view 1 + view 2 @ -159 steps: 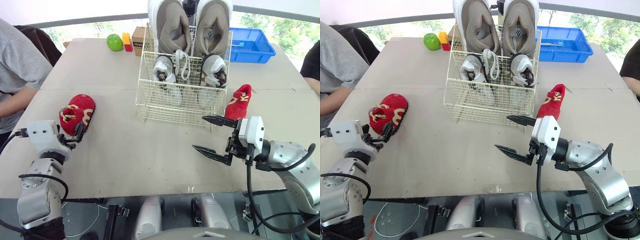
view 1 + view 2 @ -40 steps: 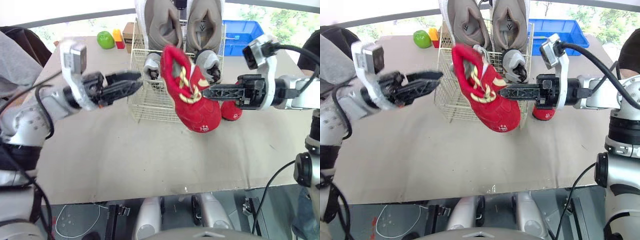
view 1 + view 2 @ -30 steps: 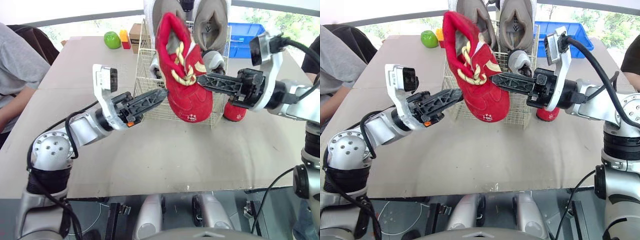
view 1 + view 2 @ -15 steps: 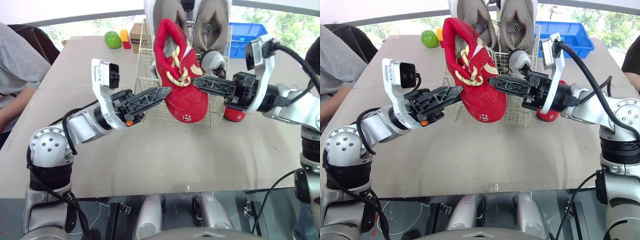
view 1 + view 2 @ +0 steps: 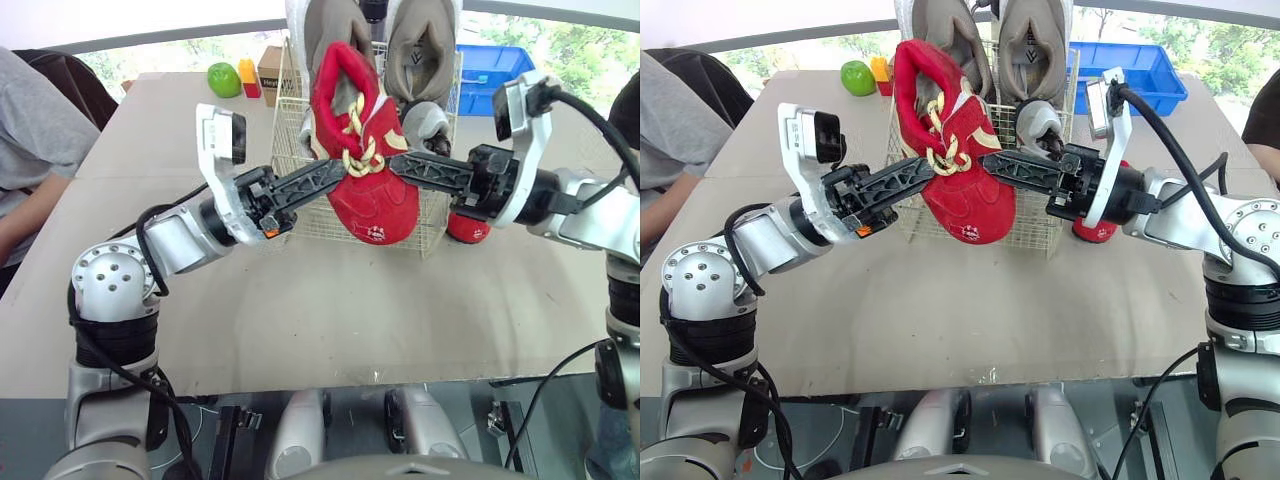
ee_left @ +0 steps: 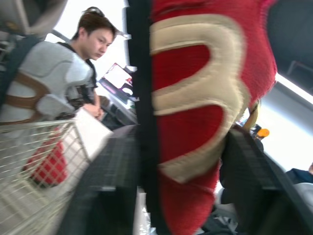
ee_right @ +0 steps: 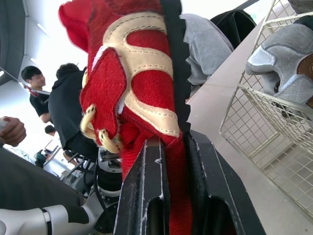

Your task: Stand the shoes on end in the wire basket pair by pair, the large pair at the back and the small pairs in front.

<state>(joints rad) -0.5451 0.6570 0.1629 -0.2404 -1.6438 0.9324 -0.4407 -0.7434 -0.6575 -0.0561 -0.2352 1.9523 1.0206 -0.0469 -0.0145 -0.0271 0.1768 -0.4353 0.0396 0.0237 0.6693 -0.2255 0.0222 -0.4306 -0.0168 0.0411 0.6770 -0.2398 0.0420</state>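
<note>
Red shoe, cream-striped with yellowish laces, hangs toe-down in the air at the wire basket's 6 o'clock. The right gripper is clamped on it from 3 o'clock. The left gripper straddles it from 9, jaws closing on both flanks. The head views give the second red shoe on the table at the basket's 4 o'clock, and the right wrist view gives the cream stitching close up.

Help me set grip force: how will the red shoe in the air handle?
Probably soft: the red shoe looks like fuzzy fabric, squeezed by the right gripper. Likely light, since a fingertip pinch holds it above the table. Hanging toe-down, it may swing or slip.
</note>
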